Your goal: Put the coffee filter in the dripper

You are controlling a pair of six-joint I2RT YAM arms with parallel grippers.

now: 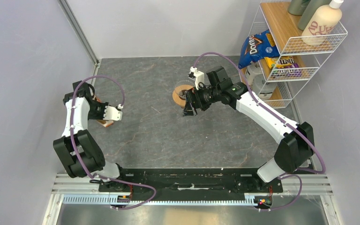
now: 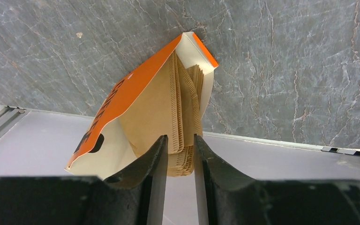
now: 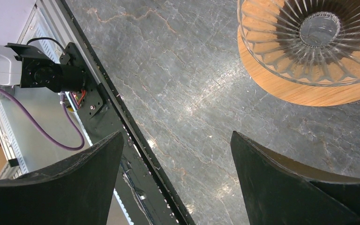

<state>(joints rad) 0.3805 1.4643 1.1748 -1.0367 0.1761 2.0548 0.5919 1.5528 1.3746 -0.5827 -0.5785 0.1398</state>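
The dripper point(image 3: 309, 47) runs off the right wrist view's top-right corner. Overhead, the left arm point(image 1: 77, 117) hides most of the packet point(image 1: 105, 123).

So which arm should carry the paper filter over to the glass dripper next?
Left, probably. The left tool is part open at the coffee filters sticking out of the orange packet. The right tool is open and empty, hanging near the dripper.
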